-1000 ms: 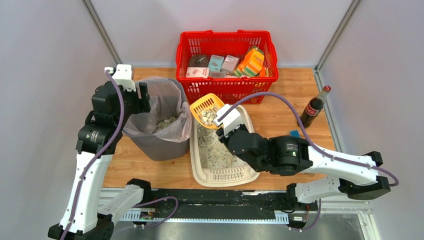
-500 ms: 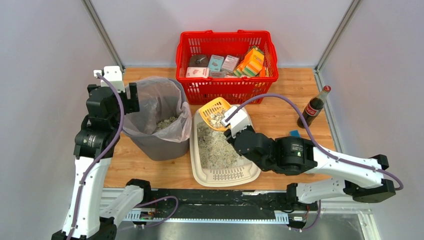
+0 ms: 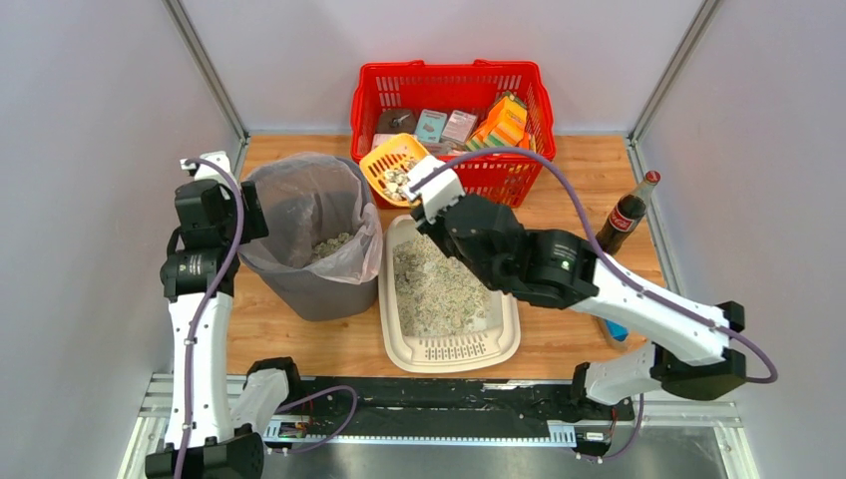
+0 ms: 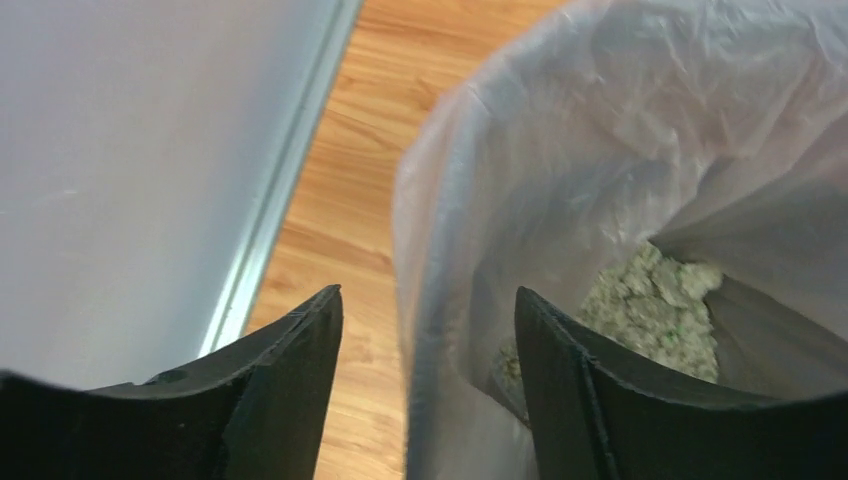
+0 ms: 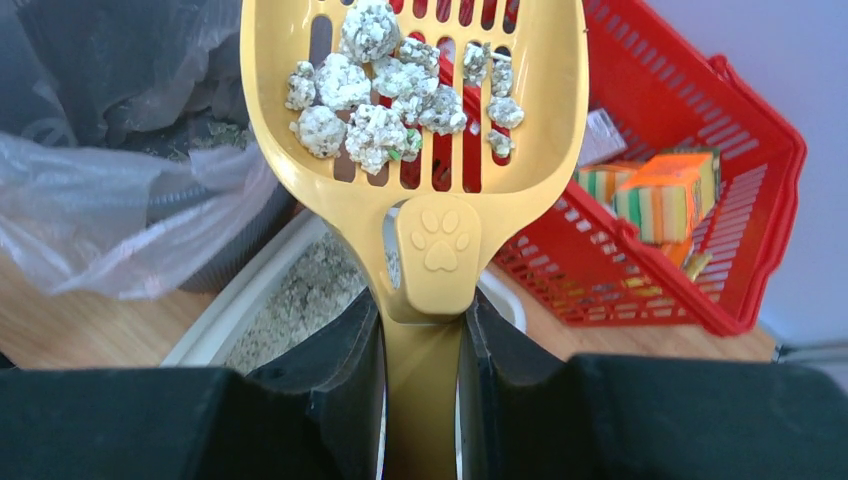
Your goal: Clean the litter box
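My right gripper (image 5: 422, 335) pinches the yellow scoop (image 5: 436, 240) by its handle, clumps (image 5: 375, 105) in its bowl, long axis pointing away from me. The bin (image 3: 321, 295) lies just left of that bowl, and the litter box (image 3: 399, 345) sits just right of the bin. My left gripper (image 4: 428, 305) gapes wide across the bin's rim.

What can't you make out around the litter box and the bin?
- Litter box far corner: top view, covered by the right arm.
- Bin bottom: left wrist view, hidden by bag folds.
- Basket package labels: top view, too small.
- Blue item: top view, mostly under the right arm.
- Scoop handle end: right wrist view, buried between the jaws.
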Robot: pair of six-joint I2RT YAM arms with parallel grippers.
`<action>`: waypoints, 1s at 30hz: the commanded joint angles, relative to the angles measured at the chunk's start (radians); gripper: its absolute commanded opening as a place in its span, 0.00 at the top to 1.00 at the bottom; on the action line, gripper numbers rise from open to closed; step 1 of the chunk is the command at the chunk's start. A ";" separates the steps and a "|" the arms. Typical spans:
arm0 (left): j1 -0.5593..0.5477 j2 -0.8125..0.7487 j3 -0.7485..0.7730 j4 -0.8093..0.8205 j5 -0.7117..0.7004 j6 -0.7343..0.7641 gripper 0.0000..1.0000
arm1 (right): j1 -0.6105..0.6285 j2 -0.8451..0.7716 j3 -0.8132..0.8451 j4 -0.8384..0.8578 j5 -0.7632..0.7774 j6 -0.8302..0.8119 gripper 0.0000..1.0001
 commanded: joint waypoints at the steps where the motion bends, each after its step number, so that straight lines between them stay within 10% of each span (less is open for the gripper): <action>1: 0.011 -0.006 -0.011 0.060 0.171 -0.052 0.32 | -0.033 0.102 0.104 0.141 -0.090 -0.162 1.00; 20: 0.014 0.017 -0.037 0.057 0.250 -0.049 0.98 | -0.060 0.388 0.219 0.367 -0.050 -0.665 1.00; 30: 0.016 0.018 -0.048 0.060 0.257 -0.057 1.00 | -0.057 0.383 0.089 0.521 0.009 -0.975 1.00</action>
